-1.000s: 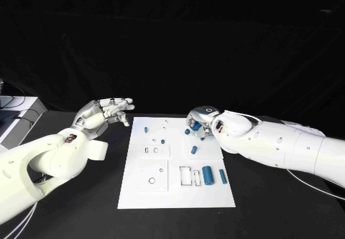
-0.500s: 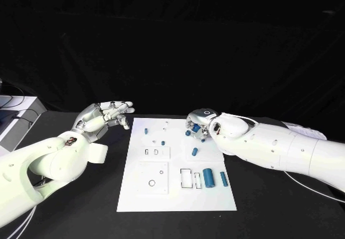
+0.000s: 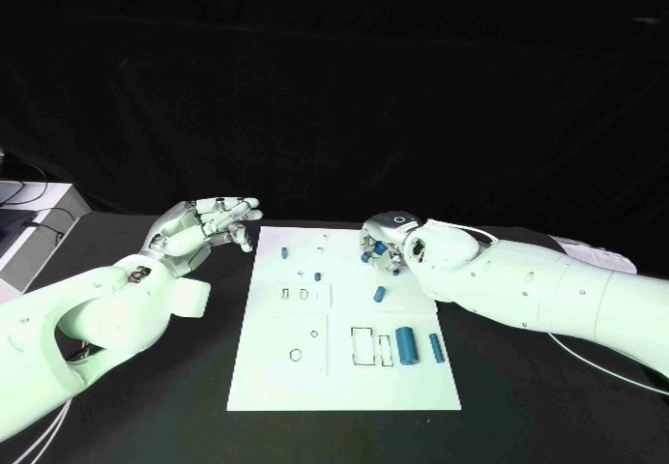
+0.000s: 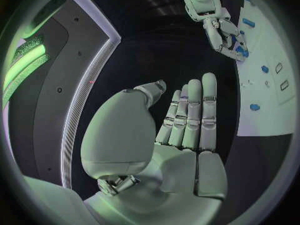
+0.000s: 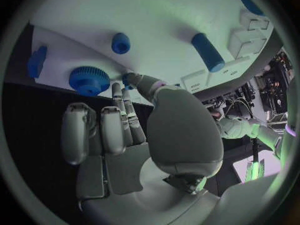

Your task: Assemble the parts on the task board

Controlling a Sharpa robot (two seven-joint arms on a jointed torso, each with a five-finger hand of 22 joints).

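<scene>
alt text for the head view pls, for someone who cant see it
A white task board lies on a black table between two white robot arms. The right robot hand reaches down among small blue parts near the board's far edge, while the left robot hand hovers open beside the board.

Matt white task board [image 3: 344, 377], glossy blue plastic parts [image 3: 406, 345]

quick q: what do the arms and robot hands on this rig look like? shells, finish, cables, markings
Both arms are glossy white rounded shells with small dark screw holes. The left robot hand and right robot hand are light grey with silver metallic areas, with segmented fingers and a smooth bulbous thumb base. The right one carries a dark ring marking on its back. A small red-and-dark connector sits at the left wrist; thin white cables trail below both arms.
</scene>
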